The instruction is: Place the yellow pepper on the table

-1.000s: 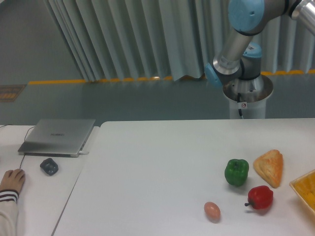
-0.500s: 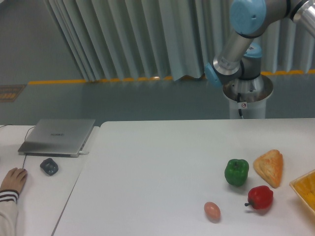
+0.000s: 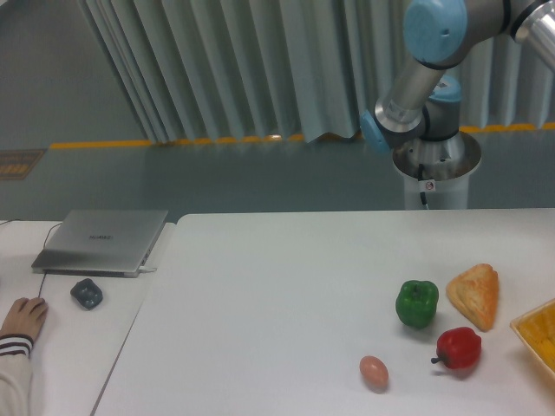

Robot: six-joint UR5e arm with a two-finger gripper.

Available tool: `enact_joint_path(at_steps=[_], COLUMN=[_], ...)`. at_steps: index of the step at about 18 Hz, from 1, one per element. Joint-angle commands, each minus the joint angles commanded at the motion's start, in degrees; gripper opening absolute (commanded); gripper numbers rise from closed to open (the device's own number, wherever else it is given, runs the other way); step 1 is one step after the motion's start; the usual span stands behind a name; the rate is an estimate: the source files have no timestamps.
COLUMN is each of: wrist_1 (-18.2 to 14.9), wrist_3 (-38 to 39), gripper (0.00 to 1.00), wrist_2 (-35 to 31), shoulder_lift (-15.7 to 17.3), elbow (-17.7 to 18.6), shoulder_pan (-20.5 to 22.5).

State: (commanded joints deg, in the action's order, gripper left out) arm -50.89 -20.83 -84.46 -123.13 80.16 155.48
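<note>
We see almost no change over the last second; the arm [image 3: 416, 82] has barely shifted, so the task seems hardly begun; its gripper is out of frame. On the table [image 3: 260, 312]: one green pepper [image 3: 417, 303], one red pepper [image 3: 459, 348], one egg [image 3: 374, 373], one bread wedge [image 3: 474, 295]. No yellow pepper shows clearly; it may sit in the yellow container [image 3: 539, 334] at the edge.

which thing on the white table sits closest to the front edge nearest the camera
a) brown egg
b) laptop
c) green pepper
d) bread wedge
a) the brown egg lies lowest in the picture, in front of the red pepper, the green pepper and the bread wedge; the laptop is on the other desk.
</note>
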Motion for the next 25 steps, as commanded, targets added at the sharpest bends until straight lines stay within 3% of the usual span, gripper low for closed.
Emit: enact_joint_path(at_steps=[20, 24, 25], wrist_1=[0.4, 0.4, 0.4], wrist_3=[-0.8, -1.3, -1.3], gripper=[1.00, 0.92, 0.83], wrist_2=[0.0, 0.1, 0.1], shoulder_lift=[-0.7, -0.4, -0.4], elbow=[0.1, 0.3, 0.3], shoulder_pan=[0.0, 0.0, 0.0])
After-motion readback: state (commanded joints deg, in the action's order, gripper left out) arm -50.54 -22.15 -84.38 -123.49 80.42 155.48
